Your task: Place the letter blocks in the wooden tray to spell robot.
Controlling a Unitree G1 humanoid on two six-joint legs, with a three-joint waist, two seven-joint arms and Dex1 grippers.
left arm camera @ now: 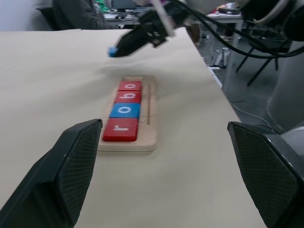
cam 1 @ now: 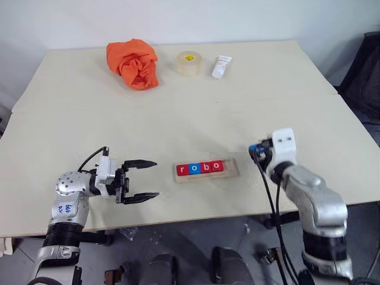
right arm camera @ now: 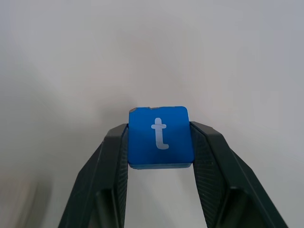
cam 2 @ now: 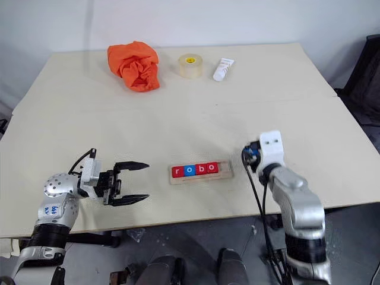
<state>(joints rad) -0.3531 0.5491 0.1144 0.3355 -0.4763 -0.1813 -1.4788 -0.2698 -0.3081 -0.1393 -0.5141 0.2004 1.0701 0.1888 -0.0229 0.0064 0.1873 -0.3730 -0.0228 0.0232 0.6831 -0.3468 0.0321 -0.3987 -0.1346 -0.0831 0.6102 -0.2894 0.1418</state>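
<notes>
Blue t block [right arm camera: 159,137], orange cloth [cam 1: 134,63]

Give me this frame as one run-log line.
tray: r, o, b, o seated, right-end slot free | right gripper: shut on t block, right of tray | left gripper: open, left of tray

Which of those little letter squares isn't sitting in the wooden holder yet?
The blue t block. It is pinched in the right hand, while r, o, b and o already lie in the wooden tray.
</notes>
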